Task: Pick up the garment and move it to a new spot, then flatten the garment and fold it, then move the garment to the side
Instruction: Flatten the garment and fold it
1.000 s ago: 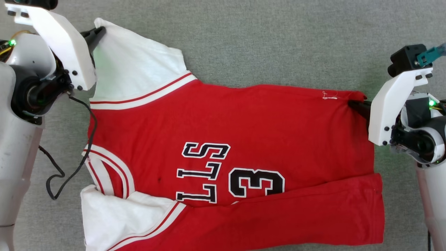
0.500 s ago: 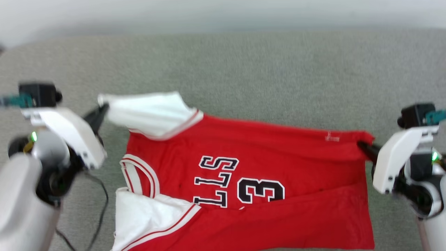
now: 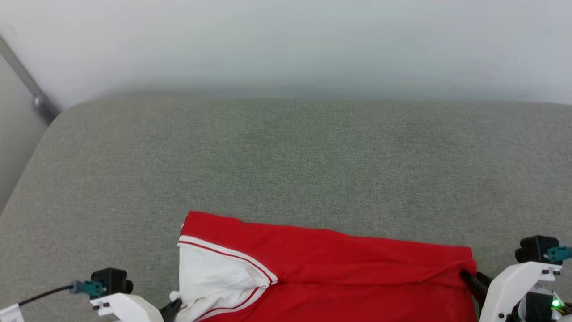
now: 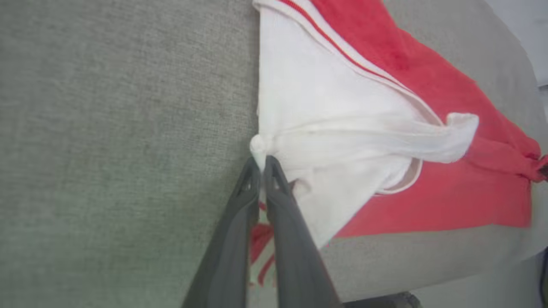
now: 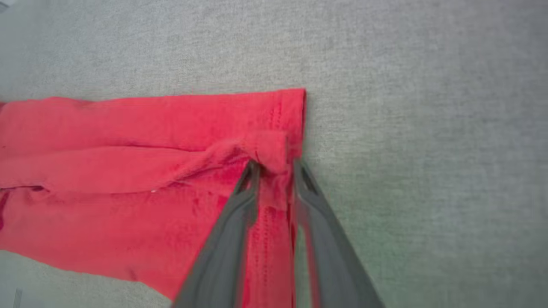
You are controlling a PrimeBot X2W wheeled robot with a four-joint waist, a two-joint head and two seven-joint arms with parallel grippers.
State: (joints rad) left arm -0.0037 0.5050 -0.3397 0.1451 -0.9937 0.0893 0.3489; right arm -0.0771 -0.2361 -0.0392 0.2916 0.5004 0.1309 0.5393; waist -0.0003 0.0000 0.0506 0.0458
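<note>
At the near edge of the grey padded surface (image 3: pixel 286 156), the left tool (image 4: pixel 259 164) has its two fingers pressed together on a small bunched nub of the garment's (image 3: pixel 335 268) white sleeve (image 4: pixel 325 111). The right tool (image 5: pixel 274 164) pinches a gathered fold of red cloth just inside the hem corner (image 5: pixel 295 107), its fingers slightly apart with fabric between them.

The left grip looks the weaker one. It holds very little cloth, right at the fingertips, so a firm pull to stretch the shirt could draw the nub free and drop that end. From that pinch the sleeve runs as a broad, loosely creased panel across to the red body. If it is laid down that way, I judge the loose creases would set and undo the flattening. On the right, the ridge bunched at the fingers could be pressed into the fold unless the hem is pulled taut first. The shirt also lies close to the near edge of the padding, so uneven tension might drag it over.

The garment stretches between the two tools, its far edge resting on the padding. It is red, and the white sleeve is trimmed with thin red stripes. The body is doubled over lengthwise, with soft ridges running along it.
</note>
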